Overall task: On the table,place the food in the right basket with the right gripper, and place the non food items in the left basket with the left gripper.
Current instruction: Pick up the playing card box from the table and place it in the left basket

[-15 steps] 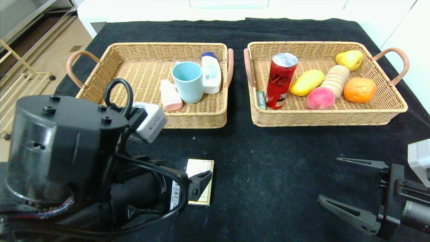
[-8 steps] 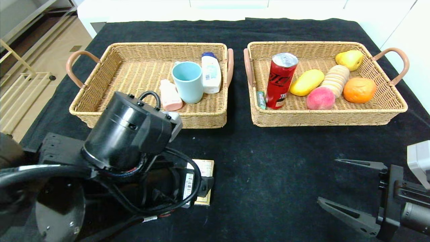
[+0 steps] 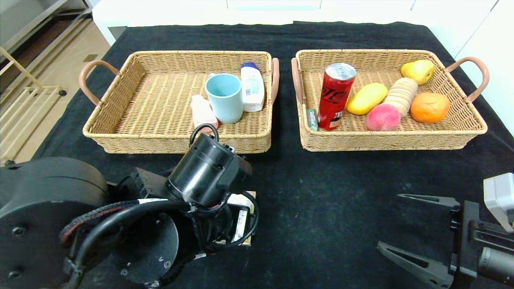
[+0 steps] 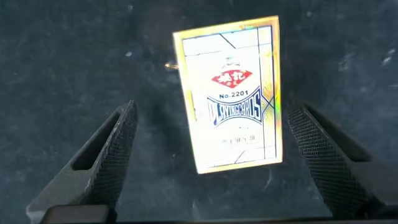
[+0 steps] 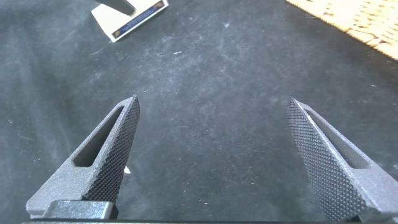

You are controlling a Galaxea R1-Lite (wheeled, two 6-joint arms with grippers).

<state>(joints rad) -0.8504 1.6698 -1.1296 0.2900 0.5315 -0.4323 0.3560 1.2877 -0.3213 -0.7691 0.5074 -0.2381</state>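
Observation:
A playing-card box (image 4: 231, 93), white with a gold border, lies flat on the black cloth in front of the left basket (image 3: 176, 138). In the head view only its edges (image 3: 242, 199) show under my left arm (image 3: 209, 172). My left gripper (image 4: 211, 112) is open just above the box, one finger on each side, not touching it. My right gripper (image 3: 389, 220) is open and empty over bare cloth at the front right, which the right wrist view (image 5: 212, 102) also shows. The right basket (image 3: 393, 140) stands behind it.
The left basket holds a blue cup (image 3: 225, 98), a white bottle (image 3: 252, 86) and a pink bottle (image 3: 202, 112). The right basket holds a red can (image 3: 335, 96), a mango (image 3: 366, 98), a peach (image 3: 383, 117), biscuits (image 3: 401, 94), an orange (image 3: 429, 107) and a pear (image 3: 417, 71).
My left arm has swung right and down, so its wrist now sits over the card box and covers most of it. The right gripper has barely shifted.

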